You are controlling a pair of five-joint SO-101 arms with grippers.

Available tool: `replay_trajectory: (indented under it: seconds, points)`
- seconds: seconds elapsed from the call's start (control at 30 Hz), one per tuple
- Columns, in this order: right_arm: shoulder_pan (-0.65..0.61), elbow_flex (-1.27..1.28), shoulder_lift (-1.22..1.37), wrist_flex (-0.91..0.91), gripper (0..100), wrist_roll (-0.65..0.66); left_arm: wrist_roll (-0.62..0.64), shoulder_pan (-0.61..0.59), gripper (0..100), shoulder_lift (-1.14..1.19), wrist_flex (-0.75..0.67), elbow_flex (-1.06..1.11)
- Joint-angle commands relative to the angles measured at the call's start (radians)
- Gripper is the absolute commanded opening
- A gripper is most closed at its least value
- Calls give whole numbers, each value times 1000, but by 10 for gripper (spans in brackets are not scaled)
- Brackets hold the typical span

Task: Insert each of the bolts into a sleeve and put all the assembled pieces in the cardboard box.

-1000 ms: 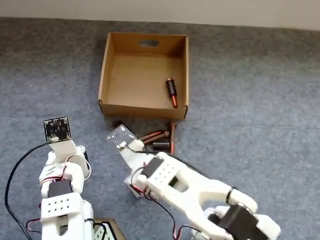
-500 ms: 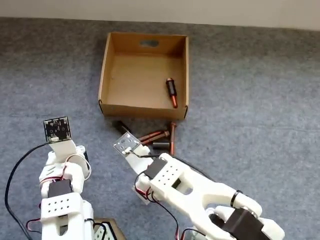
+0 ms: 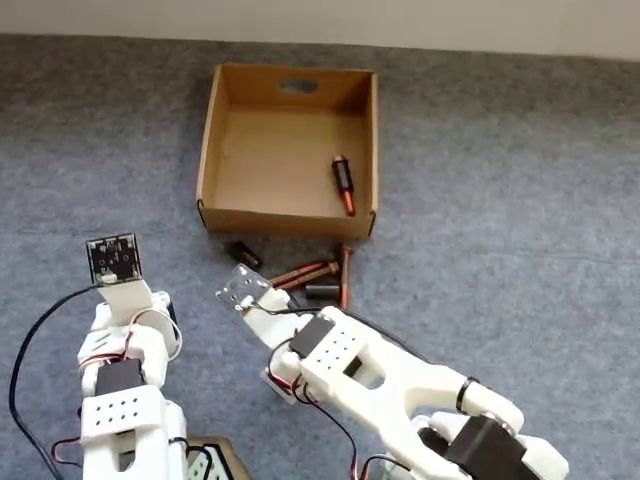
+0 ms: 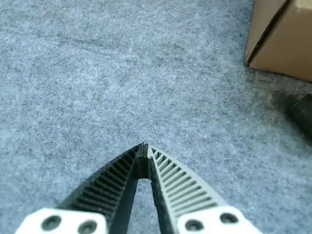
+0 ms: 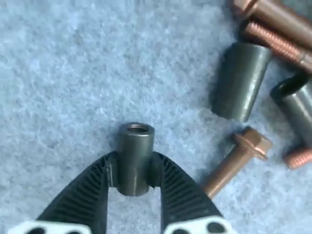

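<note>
One dark sleeve point(image 5: 135, 146) sits clamped in the right tool point(image 5: 134, 165), bolts point(image 5: 236, 161) nearby.

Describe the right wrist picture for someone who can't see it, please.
The robot's right hand grips a short dark metal sleeve between its two ribbed black fingers, with grey carpet behind. Nearby lie another sleeve and a loose copper bolt, with more bolts and a sleeve beyond them.
</note>
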Motion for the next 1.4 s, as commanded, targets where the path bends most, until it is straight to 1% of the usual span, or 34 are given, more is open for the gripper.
replay_trajectory:
  seconds: [0.0, 0.07, 0.1, 0.17, 0.27, 0.37, 0.5, 0.6, 0.7, 0.8, 0.9, 0.97, 1.1, 1.23, 1.3, 1.37]
  points:
    - [27, -64, -105, 67, 5, 12, 5, -7, 14, -15, -12, -62]
    - [54, -111, -208, 137, 5, 15, -17, -7, 14, -15, -11, -74]
    - [71, -134, -269, 165, 5, 18, -29, -7, 14, -8, 14, -93]
    - [136, -173, -404, 222, 5, 20, -41, -7, 14, -4, 118, -165]
    - [285, -194, -598, 257, 5, 44, -43, -5, 15, -2, 288, -315]
    - [432, -176, -751, 277, 5, 63, -55, 44, 60, -1, 396, -433]
    - [545, -90, -912, 297, 5, 63, -226, 166, 137, -1, 489, -510]
    - [599, 24, -1013, 289, 5, 60, -275, 153, 143, 15, 511, -549]
    - [662, 139, -1099, 242, 5, 23, -316, 130, 144, 137, 529, -621]
    - [722, 222, -1164, 196, 5, 17, -331, 130, 143, 364, 585, -751]
    - [765, 263, -1196, 182, 5, 14, -330, 177, 143, 595, 674, -906]
    - [783, 282, -1199, 183, 5, 14, -330, 234, 143, 717, 712, -983]
    - [785, 380, -1205, 159, 5, 9, -319, 366, 143, 846, 729, -1053]
    - [788, 444, -1205, 111, 5, -5, -203, 512, 146, 881, 718, -1059]
    - [788, 447, -1205, 113, 5, -8, -172, 555, 146, 895, 644, -1055]
    - [788, 453, -1205, 113, 5, -8, -160, 564, 147, 928, 572, -1053]
